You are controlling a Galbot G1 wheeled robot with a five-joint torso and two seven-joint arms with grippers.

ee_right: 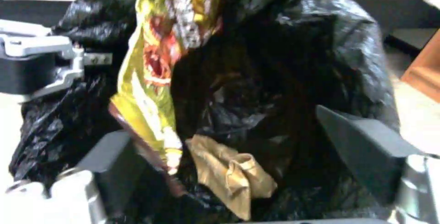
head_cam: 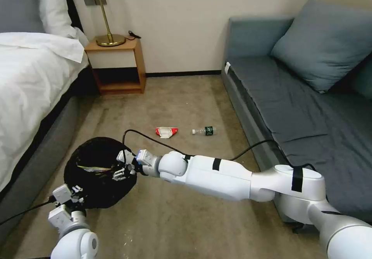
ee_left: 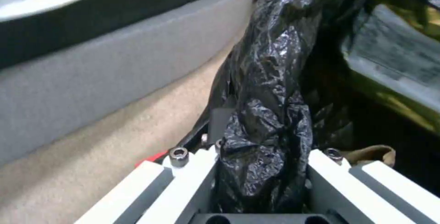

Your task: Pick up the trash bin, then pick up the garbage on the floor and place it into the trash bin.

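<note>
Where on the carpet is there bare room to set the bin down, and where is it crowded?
Free: the carpet between the bin and the sofa, under the right arm, and the stretch from the nightstand to the sofa. Crowded: mid-floor by the packet and bottle, and the strip between bin and bed.

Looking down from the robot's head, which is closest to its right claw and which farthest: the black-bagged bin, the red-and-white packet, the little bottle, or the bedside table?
From the right gripper, nearest first:
1. Trash bin: directly beneath it, the gripper hangs over its opening.
2. Red-and-white packet: on the carpet farther ahead.
3. Small bottle: beside the packet, toward the sofa.
4. Bedside table: against the far wall by the bed.
</note>
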